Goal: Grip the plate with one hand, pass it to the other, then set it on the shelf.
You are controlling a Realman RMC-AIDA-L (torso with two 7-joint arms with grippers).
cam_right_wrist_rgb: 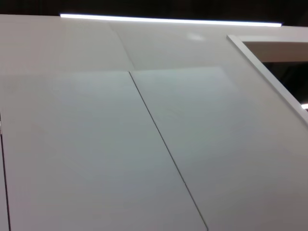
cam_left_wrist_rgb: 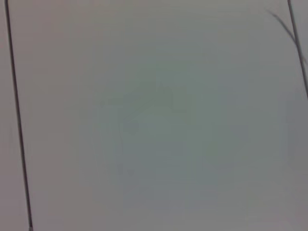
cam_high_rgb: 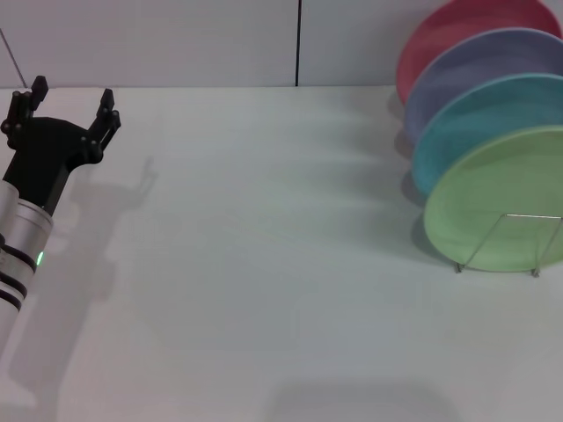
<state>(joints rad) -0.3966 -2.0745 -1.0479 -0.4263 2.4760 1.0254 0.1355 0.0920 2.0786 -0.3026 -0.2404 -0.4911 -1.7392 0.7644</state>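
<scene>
The light green plate (cam_high_rgb: 497,202) stands on edge in the silver wire shelf (cam_high_rgb: 508,244) at the right of the head view, at the front of a row of plates. My left gripper (cam_high_rgb: 69,104) is open and empty, raised at the far left near the back of the table, far from the plate. Its silver banded wrist with a green light shows below it. My right gripper is out of view. The wrist views show pale wall panels.
Behind the green plate stand a turquoise plate (cam_high_rgb: 479,119), a lavender plate (cam_high_rgb: 475,66) and a red plate (cam_high_rgb: 449,35), all upright in the same row. The white table (cam_high_rgb: 264,264) spreads between my left arm and the shelf.
</scene>
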